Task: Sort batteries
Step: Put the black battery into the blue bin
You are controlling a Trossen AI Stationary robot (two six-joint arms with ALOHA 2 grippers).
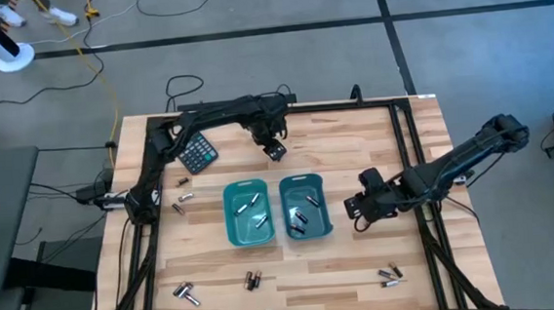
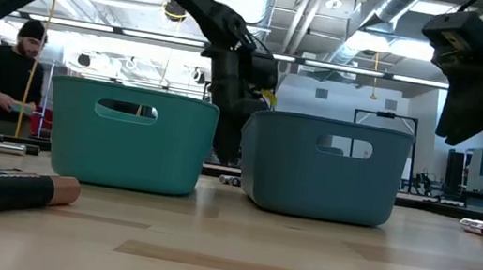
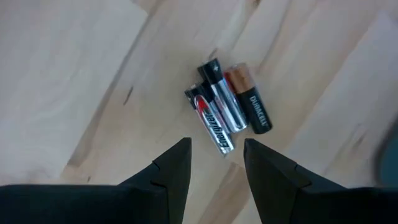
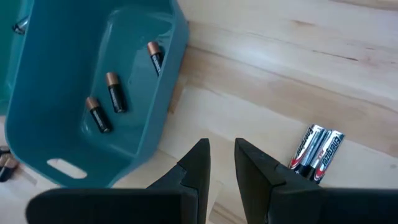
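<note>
Batteries (image 3: pixel 227 102): three in a touching cluster on the table (image 1: pixel 353 130), two silver, one dark with a copper end. Left gripper (image 3: pixel 216 163) hovers just above them, part open, empty, apparently lining up a pick. Sorted cells lie apart: silver in left bin (image 1: pixel 231 227), copper-ended in right bin (image 1: pixel 323 220). Right gripper (image 4: pixel 221 163), slightly open, empty, hangs beside the right bin, near two silver cells (image 4: pixel 317 151).

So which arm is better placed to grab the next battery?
Probably the left. Its claw hangs open right over three loose batteries on the table. The right claw, also empty, has its nearest pair off to one side.
</note>
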